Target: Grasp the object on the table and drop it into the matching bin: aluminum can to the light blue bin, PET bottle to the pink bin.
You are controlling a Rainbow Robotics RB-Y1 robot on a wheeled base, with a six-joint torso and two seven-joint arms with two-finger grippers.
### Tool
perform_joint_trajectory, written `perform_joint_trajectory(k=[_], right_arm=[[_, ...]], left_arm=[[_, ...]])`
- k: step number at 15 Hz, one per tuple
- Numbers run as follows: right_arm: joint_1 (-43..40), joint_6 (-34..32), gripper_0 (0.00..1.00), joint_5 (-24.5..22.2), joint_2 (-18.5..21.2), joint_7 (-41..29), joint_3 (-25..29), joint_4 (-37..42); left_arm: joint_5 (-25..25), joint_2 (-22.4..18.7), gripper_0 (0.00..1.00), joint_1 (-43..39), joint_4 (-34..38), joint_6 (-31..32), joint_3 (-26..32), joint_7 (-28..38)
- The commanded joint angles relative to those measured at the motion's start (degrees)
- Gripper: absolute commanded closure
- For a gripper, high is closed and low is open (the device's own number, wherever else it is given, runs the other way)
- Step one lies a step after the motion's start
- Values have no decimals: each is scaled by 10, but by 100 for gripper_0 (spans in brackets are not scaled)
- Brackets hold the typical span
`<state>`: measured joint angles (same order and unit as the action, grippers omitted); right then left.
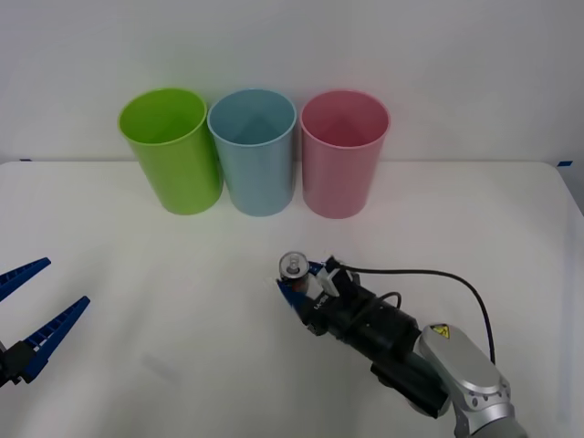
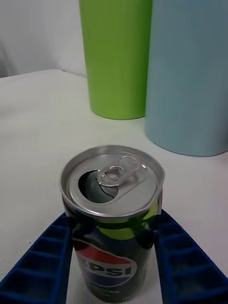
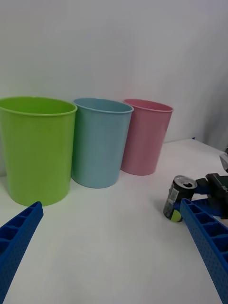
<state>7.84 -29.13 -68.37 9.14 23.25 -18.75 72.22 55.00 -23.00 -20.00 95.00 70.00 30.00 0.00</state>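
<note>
Blue right gripper (image 2: 114, 266) fingers flanked the can (image 2: 113, 213) on the table (image 1: 182, 292), apparently touching; squeeze squarely before lifting toward the blue bin (image 1: 253, 151); left gripper (image 1: 36, 315) waited open.

Shiny bare metal on the aluminum can (image 2: 112, 183) top and pull-tab, glossy printed label below, between ribbed blue plastic fingers (image 2: 35, 266) of the right gripper (image 1: 297, 286). Beyond it, smooth matt plastic on the light blue bin (image 1: 253, 151), pink bin (image 1: 344, 152) and green bin (image 1: 171, 150). Matt white bench (image 1: 182, 301).
</note>
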Motion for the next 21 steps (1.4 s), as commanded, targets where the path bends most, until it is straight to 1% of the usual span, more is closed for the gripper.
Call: perform_joint_trajectory(k=[1,8,13,17,21], right_arm=[[2,6,100,3,0,-1,-3,0],[10,-9,100,25,2,-6,-4,5],[10,-21,100,47,28,-25,-6,65],[10,-22,100,46,59,-109,-14,131],[10,-22,100,42,92,-175,-16,189]], left_arm=[[0,0,0,0,0,0,0,0],[0,0,0,0,0,0,0,0],[0,0,0,0,0,0,0,0],[0,0,0,0,0,0,0,0],[0,0,0,0,0,0,0,0]])
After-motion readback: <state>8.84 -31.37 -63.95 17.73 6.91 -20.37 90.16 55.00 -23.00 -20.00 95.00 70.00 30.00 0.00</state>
